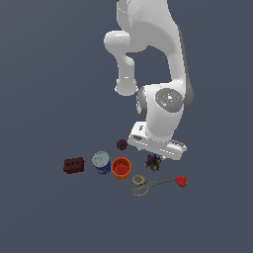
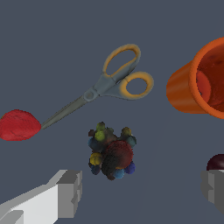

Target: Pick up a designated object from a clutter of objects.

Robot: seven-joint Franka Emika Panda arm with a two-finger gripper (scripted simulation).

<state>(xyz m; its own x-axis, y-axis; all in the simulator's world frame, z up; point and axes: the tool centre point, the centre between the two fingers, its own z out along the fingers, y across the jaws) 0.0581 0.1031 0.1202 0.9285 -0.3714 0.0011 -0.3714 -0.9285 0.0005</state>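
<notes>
- Dark grey-blue floor (image 1: 44, 212) runs flat under everything, bare of any edge or wall in both views.
- Gripper (image 2: 140, 188) hangs above the floor with its jaws spread wide apart and nothing between them; in the wrist view one grey finger (image 2: 70, 192) shows on one side and the other at the opposite frame edge.
- Neither finger touches anything.
- Designated object (image 2: 111, 152), a lumpy dark cluster with red, green, yellow and blue bits, lies on the floor under the gap between the fingers, nearer the one with the white body behind it.
- From the exterior view, the cluster (image 1: 153, 161) sits just below the white hand, partly hidden by it.
- Scissors (image 2: 103, 85) with yellow handles lie near the cluster, apart from it, their blade tips reaching the red strawberry (image 2: 18, 125).
- Orange cup (image 2: 201, 83) stands upright close by, open mouth up.
- Dark red ball (image 2: 216, 162) peeks out right beside the far finger; whether they touch I cannot tell.
- Farther off, toward the exterior view's left, stand the blue-white can (image 1: 101, 162) just beside the cup, then the brown box (image 1: 73, 165).
</notes>
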